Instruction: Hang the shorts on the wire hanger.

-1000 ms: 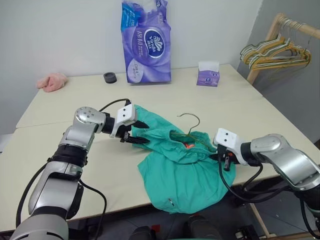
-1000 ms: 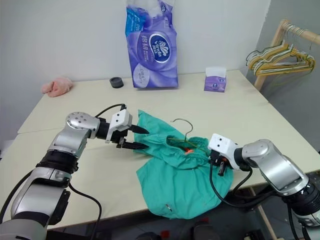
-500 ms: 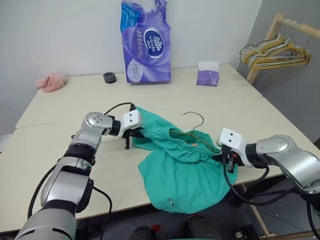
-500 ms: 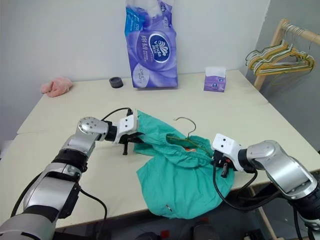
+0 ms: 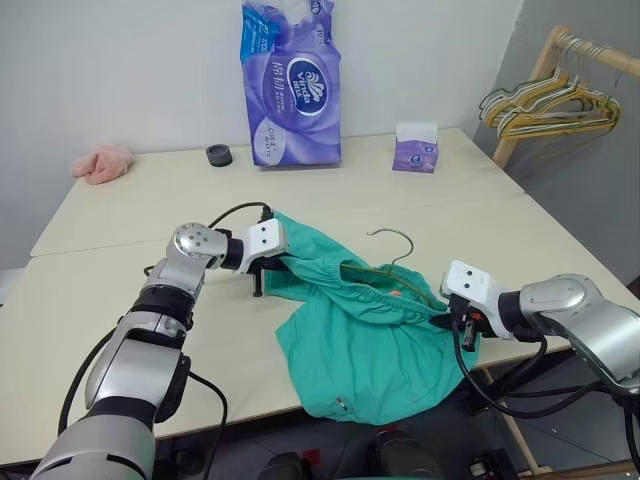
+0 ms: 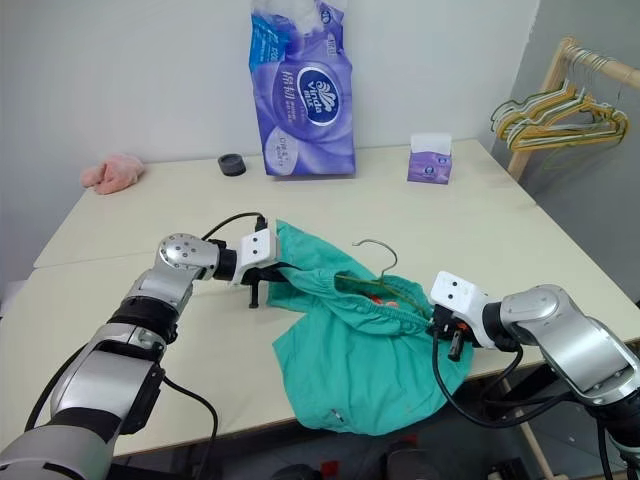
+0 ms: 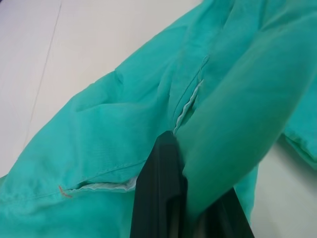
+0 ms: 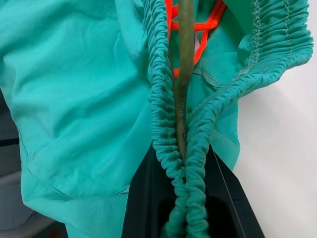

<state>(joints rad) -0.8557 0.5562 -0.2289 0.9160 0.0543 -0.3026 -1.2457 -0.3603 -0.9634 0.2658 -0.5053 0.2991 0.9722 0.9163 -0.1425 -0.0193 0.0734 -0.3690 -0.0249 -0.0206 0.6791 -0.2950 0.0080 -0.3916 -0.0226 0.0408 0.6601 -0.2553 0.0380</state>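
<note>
I count one pair of teal-green fabric shorts and one thin silver wire hanger on my tabletop; left claw and right claw each clench the shorts.

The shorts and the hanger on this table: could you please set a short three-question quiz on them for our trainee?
1. True or false: the left gripper is shut on the shorts.
2. What does the right gripper pinch together? A) waistband and wire hanger B) the pink cloth alone
3. Which part of the hanger sticks out above the fabric?

Key: 1 true; 2 A; 3 the hook.
</note>
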